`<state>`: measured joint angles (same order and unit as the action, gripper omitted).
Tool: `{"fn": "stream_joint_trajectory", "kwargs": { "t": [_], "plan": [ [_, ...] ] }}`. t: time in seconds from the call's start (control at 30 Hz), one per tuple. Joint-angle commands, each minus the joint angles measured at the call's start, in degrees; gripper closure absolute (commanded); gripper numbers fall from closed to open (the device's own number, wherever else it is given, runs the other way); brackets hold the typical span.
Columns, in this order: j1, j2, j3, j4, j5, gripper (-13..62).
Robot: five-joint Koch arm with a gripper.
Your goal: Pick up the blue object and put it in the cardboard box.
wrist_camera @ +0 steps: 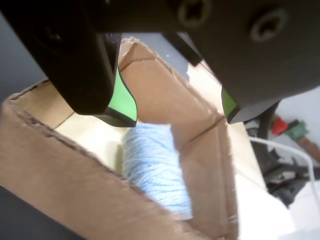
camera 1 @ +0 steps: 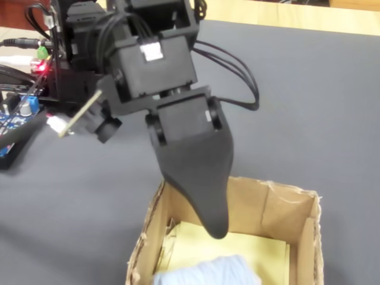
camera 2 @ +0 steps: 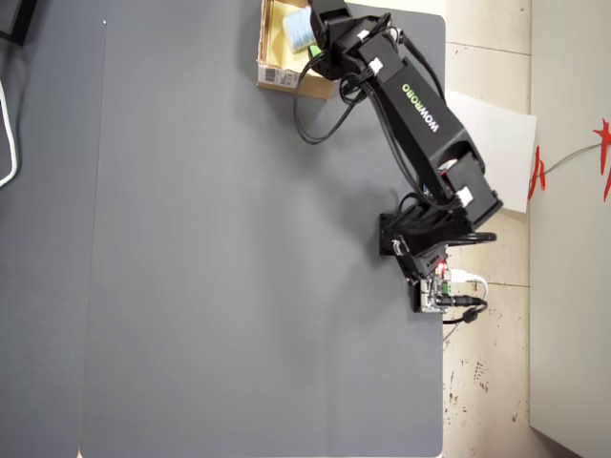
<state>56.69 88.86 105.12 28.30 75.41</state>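
My hand (wrist_camera: 177,120) fills the top of the wrist view, its green-tipped jaws spread apart and holding nothing. Just below them the blue object (wrist_camera: 155,167) lies on the floor of the cardboard box (wrist_camera: 70,185), long axis running toward the camera. The box wall hides its near end.

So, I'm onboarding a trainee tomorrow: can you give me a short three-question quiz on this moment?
1. True or false: the blue object lies inside the cardboard box.
2. In the wrist view, the gripper is: A) open above the box, B) shut on the blue object, C) resting on the mat.
3. Fill in: in the overhead view, the box sits near the ____ edge of the dark mat.

Key: 1 true; 2 A; 3 top.
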Motion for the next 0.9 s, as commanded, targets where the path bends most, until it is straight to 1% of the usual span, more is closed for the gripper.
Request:
{"fn": "stream_joint_trajectory", "kwargs": {
  "t": [0.0, 0.17, 0.3, 0.57, 0.77, 0.87],
  "plan": [
    [-1.1, 4.1, -3.3, -6.5, 4.0, 15.7],
    [-6.2, 9.2, -0.4, -14.9, 7.9, 15.7],
    [-11.6, 14.9, 4.7, -20.3, 10.1, 15.7],
    [-25.0, 28.7, 19.4, -34.9, 19.6, 15.3],
    [-33.2, 36.3, 28.0, -38.1, 21.4, 15.3],
    [-39.6, 40.9, 34.9, -43.2, 25.3, 15.2]
  ]
}}
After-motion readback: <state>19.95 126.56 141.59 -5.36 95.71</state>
